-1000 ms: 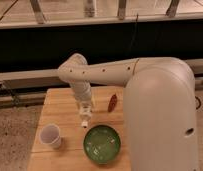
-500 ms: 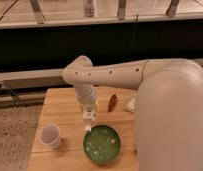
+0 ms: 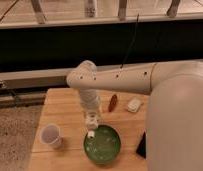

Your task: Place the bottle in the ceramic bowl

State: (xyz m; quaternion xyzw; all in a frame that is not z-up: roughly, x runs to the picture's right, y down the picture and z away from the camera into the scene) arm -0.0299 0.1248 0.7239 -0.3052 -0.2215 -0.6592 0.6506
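The glossy dark green ceramic bowl (image 3: pixel 103 145) sits on the wooden table (image 3: pixel 62 106) near its front edge. My gripper (image 3: pixel 91 126) points down from the white arm, just above the bowl's back-left rim. It is shut on the small white bottle (image 3: pixel 90 133), which hangs below the fingers at the bowl's rim. The bottle's label does not show.
A white paper cup (image 3: pixel 51 135) stands left of the bowl. A reddish-brown oblong thing (image 3: pixel 112 102) and a small white packet (image 3: pixel 133 104) lie at the back right. A dark flat object (image 3: pixel 142 145) lies at the table's right edge. My robot's body fills the right side.
My gripper has moved right and toward the front with the bottle, from behind the bowl to over its back-left rim.
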